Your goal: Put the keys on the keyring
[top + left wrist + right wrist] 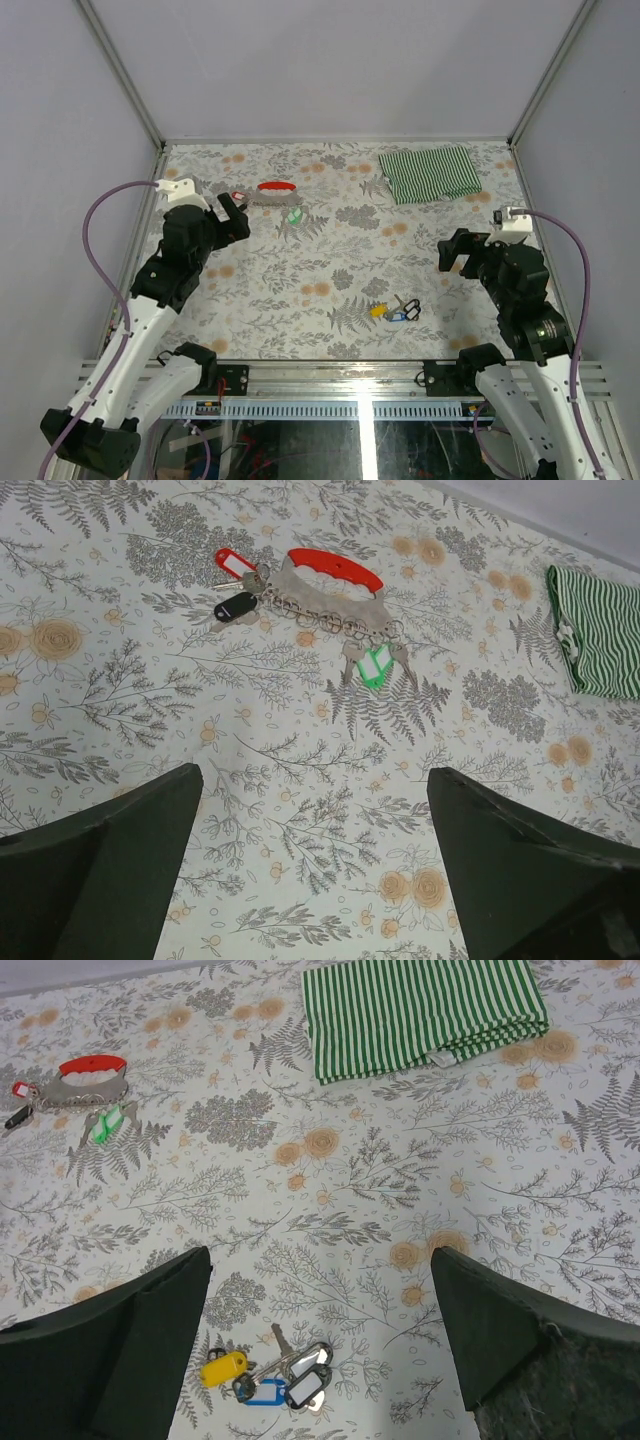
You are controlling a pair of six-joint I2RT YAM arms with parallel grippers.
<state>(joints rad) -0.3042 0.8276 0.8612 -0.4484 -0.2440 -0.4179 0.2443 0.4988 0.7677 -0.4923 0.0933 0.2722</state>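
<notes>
The keyring (275,187), a red curved clip on a silver chain, lies at the back left of the table and shows in both wrist views (335,570) (92,1065). At its chain lie a green-tagged key (375,667), a red tag (235,560) and a black fob (235,607). A loose bunch of keys (395,310) with yellow, blue and black-framed tags lies near the front centre (275,1375). My left gripper (234,214) (312,773) hovers open just short of the keyring. My right gripper (455,250) (320,1252) hovers open, right of the loose bunch.
A folded green-and-white striped cloth (430,172) lies at the back right (420,1010) (600,630). The floral tablecloth (330,260) covers the table, with grey walls on three sides.
</notes>
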